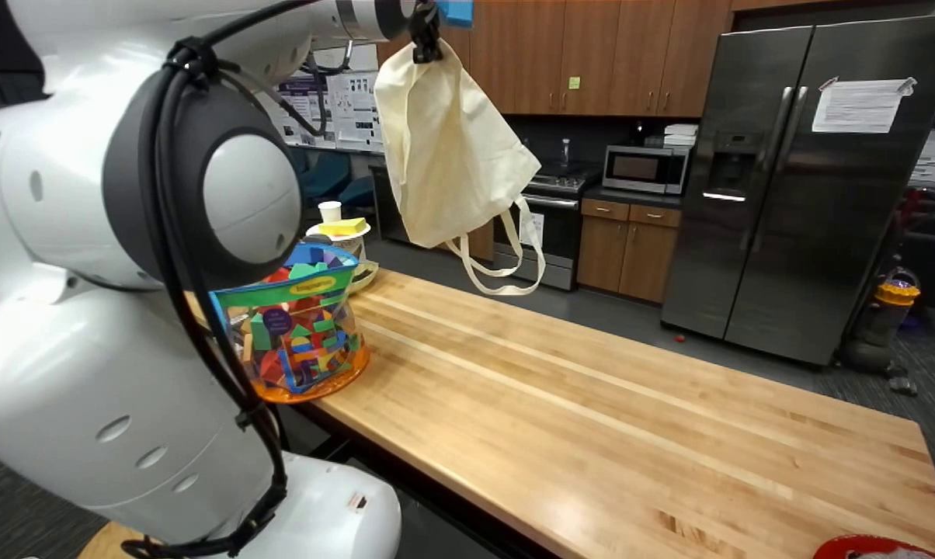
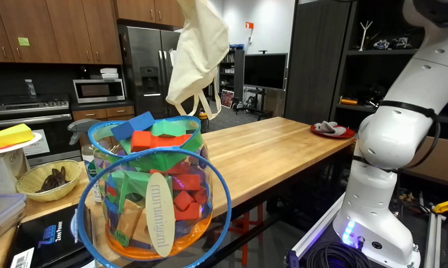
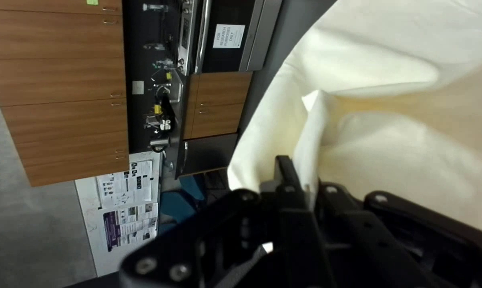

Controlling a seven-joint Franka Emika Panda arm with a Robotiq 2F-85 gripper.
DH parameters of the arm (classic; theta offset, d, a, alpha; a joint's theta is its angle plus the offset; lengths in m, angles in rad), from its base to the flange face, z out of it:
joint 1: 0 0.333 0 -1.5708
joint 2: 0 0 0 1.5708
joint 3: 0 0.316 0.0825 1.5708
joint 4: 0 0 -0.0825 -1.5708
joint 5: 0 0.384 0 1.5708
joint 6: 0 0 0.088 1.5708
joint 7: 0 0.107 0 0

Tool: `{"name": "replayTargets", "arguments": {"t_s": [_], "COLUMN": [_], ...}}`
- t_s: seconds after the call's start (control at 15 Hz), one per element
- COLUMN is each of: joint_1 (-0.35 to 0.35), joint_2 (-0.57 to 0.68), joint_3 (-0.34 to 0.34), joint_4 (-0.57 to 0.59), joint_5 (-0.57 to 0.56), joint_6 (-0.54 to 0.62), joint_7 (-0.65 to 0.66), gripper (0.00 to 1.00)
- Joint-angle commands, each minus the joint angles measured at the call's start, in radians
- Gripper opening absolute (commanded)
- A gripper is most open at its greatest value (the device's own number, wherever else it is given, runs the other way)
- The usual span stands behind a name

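In both exterior views, a long counter (image 1: 630,404) of pale, striped wood stretches across the room. Opposite the counter, well apart from it, stands a dark steel refrigerator (image 1: 809,194). The white robot arm (image 2: 376,208) rises beside the counter's long edge. A cream cloth bag (image 1: 452,155) hangs in the air, higher than the counter, its straps (image 1: 509,290) dangling in loops apart from the wood. At one end of the counter stands a see-through tub (image 1: 316,286), blue at the rim and orange at the base, full of colored blocks (image 2: 160,140). A black box (image 2: 45,238) lies flat on that same end of the counter. A red plate (image 2: 347,134) sits at the counter's opposite end, a gray cloth (image 2: 327,127) crumpled on it. The tub's end of the counter also bears a pale yellow basket (image 2: 28,188) with small dark pieces (image 2: 56,178) inside. Smallest, and likewise higher than the counter, the fingers (image 3: 288,187) are pressed together, with a fold at the bag's top clamped between them in the wrist view.
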Motion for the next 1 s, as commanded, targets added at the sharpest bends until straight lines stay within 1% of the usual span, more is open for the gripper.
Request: {"name": "replayTargets", "arguments": {"t_s": [0.0, 0.07, 0.33, 0.8, 0.93], "joint_1": [0.037, 0.052, 0.070, 0.076, 0.074], "joint_2": [-0.029, -0.047, -0.108, -0.256, -0.293], "joint_3": [-0.007, -0.011, -0.011, -0.029, -0.031], "joint_4": [0.025, 0.018, -0.023, -0.163, -0.193], "joint_5": [0.045, 0.062, 0.098, 0.100, 0.099], "joint_6": [-0.023, -0.052, -0.086, -0.089, -0.075], "joint_7": [-0.086, -0.116, -0.169, -0.171, -0.149], "gripper": [0.01, 0.01, 0.01, 0.01, 0.01]}}
